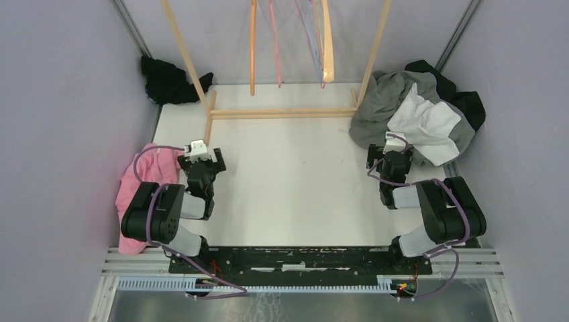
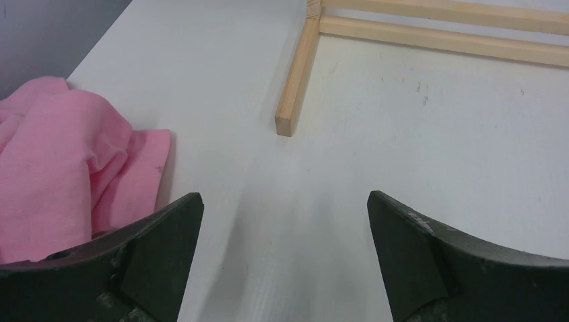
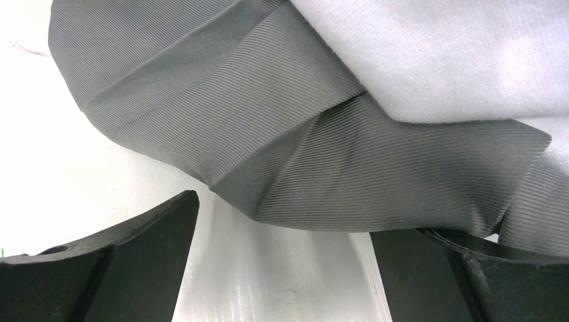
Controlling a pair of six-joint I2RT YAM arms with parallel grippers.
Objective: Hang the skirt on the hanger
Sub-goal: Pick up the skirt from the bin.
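Step in hand, as I read it: pre-grasp, nothing picked yet. Both sets of fingers stand wide apart and empty.

Right gripper is low at the edge of the clothes pile. Grey ribbed fabric lies just ahead of and above the fingers, its folded edge reaching between the fingertips, not pinched. White garment sits on top of the grey, further beyond the fingers. A black garment sits at the far side of the pile.

Left gripper hovers over bare tabletop. Pink cloth lies just outside its left finger; touching or not, can't tell. Foot of the wooden rack is ahead of the fingers, well apart.

Which item is the skirt: can't tell for sure. Grey fabric by the right fingers is my guess, pink is the other candidate.

Next move calls for: pick a single layer at the waistband edge, not a bunch, lift clear of the white piece, then bring it to a hanger.

Hangers, orange and pink, hang from the rack at the far side, well beyond both grippers.

Surface: white, smooth, lightly scuffed. Room: grey walls close on both sides, another dark garment in the far-left corner.
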